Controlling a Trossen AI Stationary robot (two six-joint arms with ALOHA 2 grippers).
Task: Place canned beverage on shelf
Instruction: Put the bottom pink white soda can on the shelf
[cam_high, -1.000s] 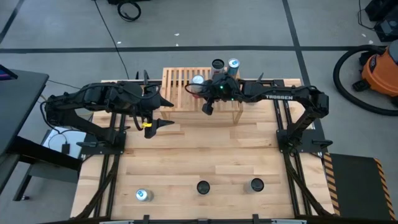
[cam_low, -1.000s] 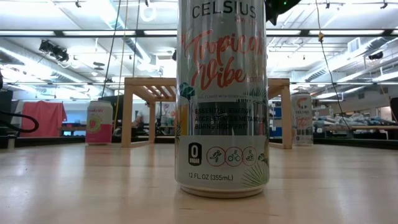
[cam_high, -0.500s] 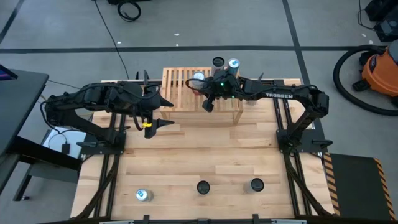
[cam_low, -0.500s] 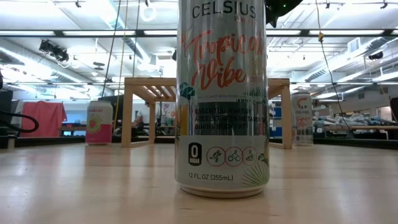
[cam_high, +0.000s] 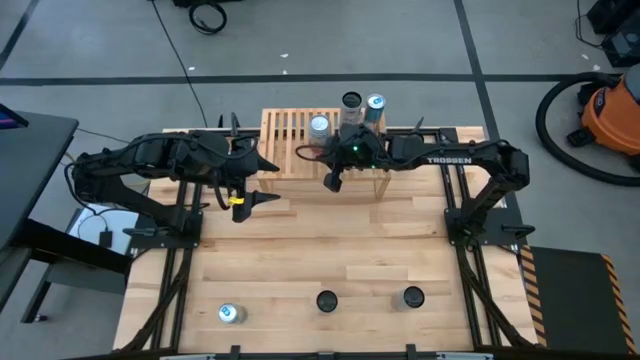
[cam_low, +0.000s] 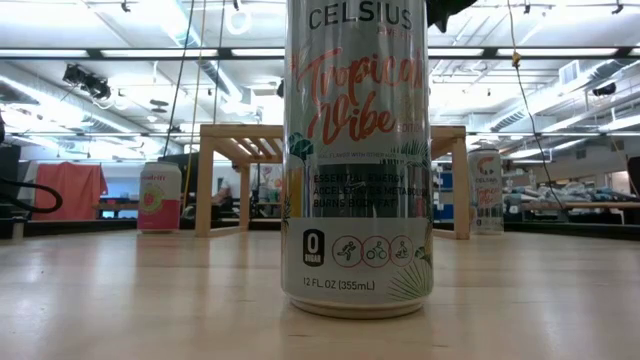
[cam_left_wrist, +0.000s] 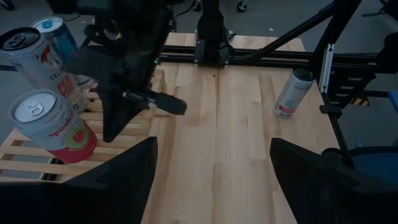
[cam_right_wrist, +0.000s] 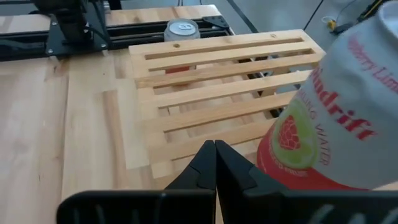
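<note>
The wooden slatted shelf (cam_high: 290, 140) stands at the table's far edge. Three cans stand on its top: a pink-and-white Spindrift can (cam_high: 319, 126) (cam_right_wrist: 323, 124) (cam_left_wrist: 53, 127) and two more behind it (cam_high: 351, 101) (cam_high: 375, 103). My right gripper (cam_high: 329, 184) (cam_right_wrist: 214, 160) is shut and empty, above the shelf's near edge, beside the Spindrift can. My left gripper (cam_high: 265, 185) is open and empty, to the left of the shelf, over the table. In the left wrist view the right gripper (cam_left_wrist: 166, 103) shows as one shut bar.
Three cans stand near the table's front edge (cam_high: 231, 314) (cam_high: 327, 300) (cam_high: 413, 296); the middle one fills the low view (cam_low: 360, 160). One can (cam_right_wrist: 181, 28) stands on the table beyond the shelf's left end, another (cam_left_wrist: 292, 93) near the right arm's base.
My right gripper has drawn back a little from the Spindrift can toward the table's near edge, staying shut. The Spindrift can and the black-topped can have shifted slightly toward the shelf's far edge.
</note>
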